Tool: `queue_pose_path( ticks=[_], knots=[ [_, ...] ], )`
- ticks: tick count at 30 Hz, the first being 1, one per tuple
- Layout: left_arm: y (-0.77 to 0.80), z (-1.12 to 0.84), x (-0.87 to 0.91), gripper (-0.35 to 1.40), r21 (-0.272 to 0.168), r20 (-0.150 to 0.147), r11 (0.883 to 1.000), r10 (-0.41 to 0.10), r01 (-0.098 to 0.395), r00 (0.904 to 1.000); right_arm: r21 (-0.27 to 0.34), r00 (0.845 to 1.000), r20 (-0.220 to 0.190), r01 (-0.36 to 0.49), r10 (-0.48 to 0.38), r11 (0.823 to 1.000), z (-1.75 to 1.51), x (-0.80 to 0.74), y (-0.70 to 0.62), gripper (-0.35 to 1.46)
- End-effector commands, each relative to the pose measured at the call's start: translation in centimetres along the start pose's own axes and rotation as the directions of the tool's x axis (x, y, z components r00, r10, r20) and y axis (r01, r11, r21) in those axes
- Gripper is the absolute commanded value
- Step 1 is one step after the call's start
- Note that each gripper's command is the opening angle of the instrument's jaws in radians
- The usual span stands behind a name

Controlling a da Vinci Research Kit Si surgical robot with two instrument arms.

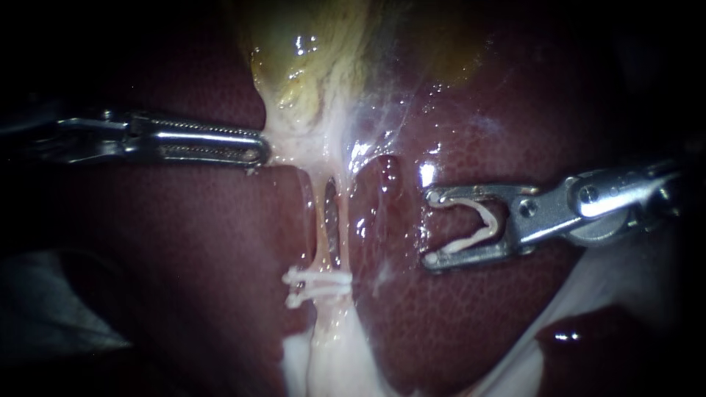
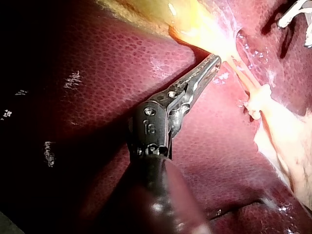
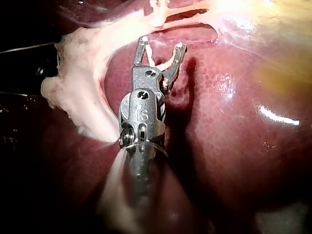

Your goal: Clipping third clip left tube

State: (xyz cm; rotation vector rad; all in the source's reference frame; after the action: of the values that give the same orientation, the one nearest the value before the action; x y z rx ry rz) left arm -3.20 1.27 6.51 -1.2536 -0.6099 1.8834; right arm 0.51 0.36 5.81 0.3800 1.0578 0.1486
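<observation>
Two thin tubes run down from the yellowish gallbladder (image 1: 316,51) in the endoscope view: the pale left tube (image 1: 321,235) and a darker right tube (image 1: 336,220). Two white clips (image 1: 318,283) cross them lower down. My left instrument (image 1: 257,147) has its jaws shut on pale tissue at the gallbladder's neck, also seen in the left wrist view (image 2: 214,59). My right instrument (image 1: 432,228) stands over the liver, right of the tubes and apart from them. Its jaws stand wide, facing the tubes, and hold an open white clip (image 1: 482,220). The right wrist view shows the same instrument (image 3: 162,44).
Dark red liver (image 1: 184,242) lies on both sides of the tubes. Pale fatty tissue (image 1: 323,353) spreads below the clips, and whitish tissue (image 1: 588,294) lies under my right instrument's shaft. Wet film glints beside the tubes (image 1: 364,154).
</observation>
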Motion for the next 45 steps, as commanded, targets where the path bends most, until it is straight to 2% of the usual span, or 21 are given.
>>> queue_pose_path(
  ticks=[1, 7, 10, 16, 21, 24, 29, 39, 45],
  knots=[
    [0.01, -0.02, 0.01, -0.35, -0.001, 0.0, 1.0, -0.002, 0.002, 1.0, 0.0, 1.0, 0.0, 0.0, 0.0, 1.0, 0.0, 0.0, 0.0, 0.5],
    [0.17, -0.25, 0.19, -0.35, -0.011, 0.005, 1.0, -0.02, 0.02, 0.9998, -0.003, 1.0, 0.001, 0.0, 0.0, 1.0, 0.0, 0.01, 0.0, 0.5],
    [0.25, -0.39, 0.3, -0.35, -0.007, -0.006, 1.0, -0.003, 0.003, 1.0, -0.003, 1.0, 0.001, 0.0, 0.0, 1.0, 0.01, 0.01, 0.0, 0.5],
    [0.31, -0.54, 0.39, -0.35, -0.003, -0.016, 1.0, 0.003, -0.003, 0.9999, 0.006, 1.0, -0.002, -0.001, 0.001, 1.0, 0.05, 0.04, -0.01, 0.5],
    [0.29, -0.55, 0.38, -0.35, -0.003, -0.016, 1.0, 0.003, -0.003, 0.9999, 0.025, 1.0, -0.014, -0.003, 0.003, 1.0, 0.13, 0.09, -0.02, 0.5],
    [0.28, -0.55, 0.38, -0.35, -0.003, -0.016, 1.0, 0.003, -0.003, 0.9999, 0.039, 0.999, -0.047, -0.007, 0.009, 0.999, 0.23, 0.14, -0.02, 0.5],
    [0.27, -0.55, 0.38, -0.35, -0.003, -0.016, 1.0, 0.003, -0.003, 0.9999, 0.044, 0.994, -0.086, -0.061, 0.065, 0.997, 0.46, 0.22, 0.02, 0.5],
    [0.26, -0.55, 0.38, -0.35, -0.001, -0.017, 1.0, 0.003, -0.003, 0.9999, 0.086, 0.969, -0.161, -0.178, 0.19, 0.98, 0.97, 0.3, 0.15, 0.5],
    [0.26, -0.55, 0.38, -0.35, -0.001, -0.017, 1.0, 0.003, -0.003, 0.9999, 0.122, 0.954, -0.177, -0.221, 0.24, 0.968, 1.26, 0.26, 0.26, 0.5]
  ],
)
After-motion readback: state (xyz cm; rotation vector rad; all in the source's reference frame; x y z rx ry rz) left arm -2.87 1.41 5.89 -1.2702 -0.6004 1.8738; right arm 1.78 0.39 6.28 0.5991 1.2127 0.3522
